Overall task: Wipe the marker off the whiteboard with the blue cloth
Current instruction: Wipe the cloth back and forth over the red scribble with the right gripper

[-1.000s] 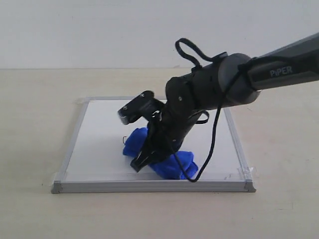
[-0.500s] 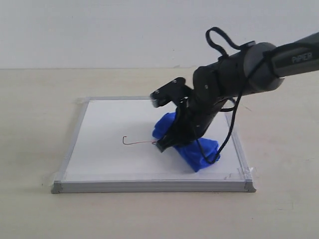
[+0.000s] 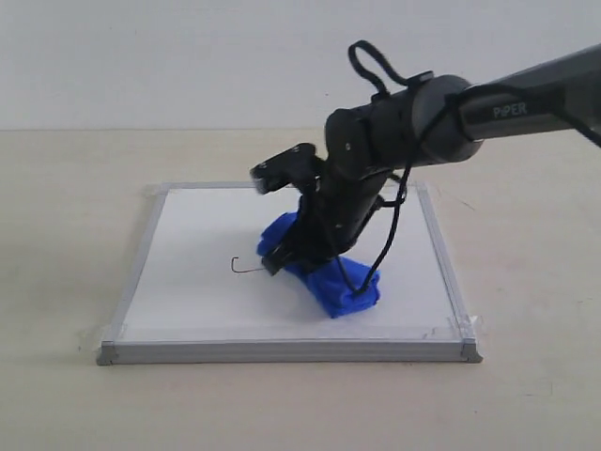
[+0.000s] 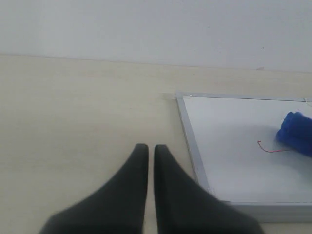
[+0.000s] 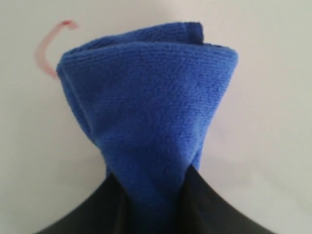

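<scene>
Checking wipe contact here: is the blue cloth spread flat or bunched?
Bunched. The blue cloth sits wadded on the whiteboard, pinched by the right gripper; the right wrist view shows its layered folds.

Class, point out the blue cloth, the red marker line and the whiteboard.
blue cloth (image 3: 347,289): exterior view, bunched lower end
red marker line (image 4: 271,151): left wrist view, mid-stroke
whiteboard (image 3: 188,277): exterior view, bare white surface

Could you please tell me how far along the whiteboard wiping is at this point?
Done: the right end effector has the blue cloth gripped and down on the whiteboard. In hand: the cloth's edge meets the marker. Left: the line's red hooked end shows unwiped beside the cloth. The left end effector sits shut, off the board.
</scene>
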Action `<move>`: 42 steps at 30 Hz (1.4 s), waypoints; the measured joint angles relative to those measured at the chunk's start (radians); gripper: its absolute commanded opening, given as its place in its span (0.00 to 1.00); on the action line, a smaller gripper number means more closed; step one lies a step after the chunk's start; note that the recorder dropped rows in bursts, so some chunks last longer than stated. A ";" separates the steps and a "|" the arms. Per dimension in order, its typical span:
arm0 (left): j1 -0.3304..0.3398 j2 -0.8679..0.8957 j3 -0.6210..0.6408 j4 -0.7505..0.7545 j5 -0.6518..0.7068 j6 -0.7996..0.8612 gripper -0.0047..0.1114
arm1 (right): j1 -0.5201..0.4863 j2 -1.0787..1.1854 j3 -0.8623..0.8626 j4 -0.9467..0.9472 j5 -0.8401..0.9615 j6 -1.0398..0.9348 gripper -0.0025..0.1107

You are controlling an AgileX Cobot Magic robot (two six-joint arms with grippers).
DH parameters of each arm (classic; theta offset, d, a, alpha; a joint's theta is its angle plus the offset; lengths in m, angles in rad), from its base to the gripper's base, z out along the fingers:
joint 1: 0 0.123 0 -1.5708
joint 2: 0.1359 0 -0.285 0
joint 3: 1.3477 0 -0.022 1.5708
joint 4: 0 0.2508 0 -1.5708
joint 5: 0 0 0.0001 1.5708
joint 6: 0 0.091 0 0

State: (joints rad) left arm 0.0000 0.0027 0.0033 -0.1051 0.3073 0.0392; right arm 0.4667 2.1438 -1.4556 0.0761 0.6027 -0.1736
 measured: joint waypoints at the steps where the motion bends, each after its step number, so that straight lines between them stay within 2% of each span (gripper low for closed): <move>1: 0.000 0.000 0.000 0.000 0.000 0.000 0.08 | -0.025 0.004 -0.010 -0.034 0.011 0.040 0.02; 6: 0.000 0.000 0.000 0.000 0.000 0.000 0.08 | -0.067 0.015 -0.031 -0.157 0.038 0.157 0.02; 10: 0.000 0.000 0.000 0.000 0.000 0.000 0.08 | -0.020 0.026 -0.039 -0.154 0.038 0.105 0.02; 17: 0.000 0.000 0.000 0.000 0.000 0.000 0.08 | 0.139 0.041 -0.062 0.115 0.009 -0.195 0.02; 21: 0.000 0.000 0.000 0.000 0.000 0.000 0.08 | 0.172 0.053 -0.108 0.156 0.071 -0.225 0.02; 24: 0.000 0.000 0.000 0.000 0.000 0.000 0.08 | 0.150 0.062 -0.134 0.089 0.092 -0.136 0.02; 31: 0.000 0.000 0.000 0.000 0.000 0.000 0.08 | 0.027 0.076 -0.147 -0.317 0.116 0.223 0.02; 34: 0.000 0.000 0.000 0.000 0.000 0.000 0.08 | 0.011 0.081 -0.149 -0.351 0.118 0.272 0.02; 38: 0.000 0.000 0.000 0.000 0.000 0.000 0.08 | 0.029 0.081 -0.149 -0.247 0.089 0.152 0.02; 42: 0.000 0.000 0.000 0.000 0.000 0.000 0.08 | 0.089 0.086 -0.160 0.056 0.051 -0.118 0.02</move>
State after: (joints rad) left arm 0.0000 0.0027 0.0033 -0.1051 0.3073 0.0392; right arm 0.5556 2.2293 -1.6158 0.1320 0.6537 -0.2914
